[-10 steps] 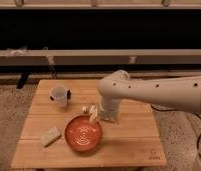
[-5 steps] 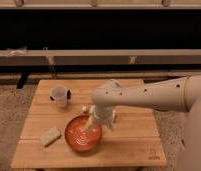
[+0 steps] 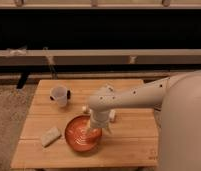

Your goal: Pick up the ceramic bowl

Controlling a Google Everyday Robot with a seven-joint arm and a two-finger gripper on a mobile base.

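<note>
The ceramic bowl sits flat on the wooden table, toward its near edge, with the gripper down at the bowl's far right rim. The gripper is spread, not clamped on that rim. The reach looks done, but a sure hold and the lift remain.

Looks like lab or test room, not home: plain wooden table on speckled carpet, long pale rails across dark backdrop, white robot arm stretched over table, gripper down at ceramic bowl.
</note>
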